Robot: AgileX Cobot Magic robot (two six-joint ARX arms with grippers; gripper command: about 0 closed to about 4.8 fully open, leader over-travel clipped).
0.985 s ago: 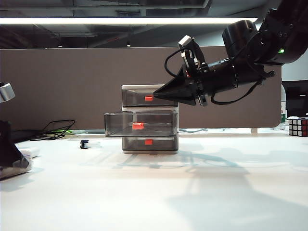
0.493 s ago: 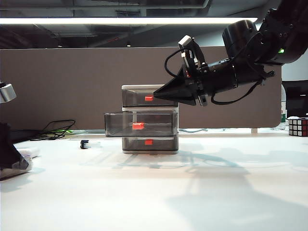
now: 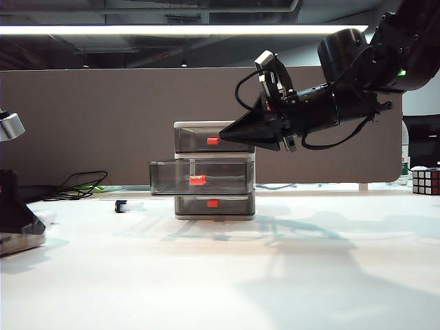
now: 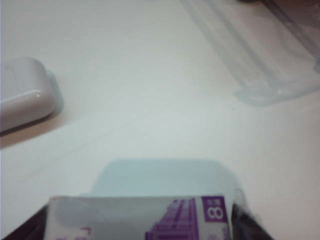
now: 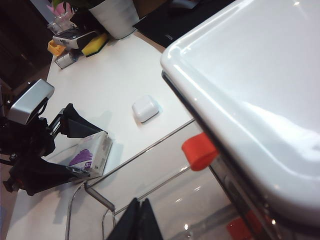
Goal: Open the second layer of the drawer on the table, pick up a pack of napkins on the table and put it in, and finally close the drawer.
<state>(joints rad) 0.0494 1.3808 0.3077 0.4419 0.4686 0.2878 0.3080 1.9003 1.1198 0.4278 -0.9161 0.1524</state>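
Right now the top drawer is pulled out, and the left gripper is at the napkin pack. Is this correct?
Not quite: the second layer is pulled out, as the exterior view shows; the top drawer is shut. The left gripper is indeed at the pack of napkins.

Big plain white desk point(image 3: 220, 275), mostly bare up front. The three-tier drawer point(image 3: 214, 169) sits roughly mid-desk toward the far side, its second layer point(image 3: 199, 177) pulled out. Just left of it there's a small dark bit point(image 3: 121, 205) I can't make out. A Rubik's cube point(image 3: 425, 181) sits at the far right edge. At the near left edge, the pack of napkins point(image 5: 91, 151) rests on the desk, and a white rounded case point(image 5: 145, 108) lies near it.
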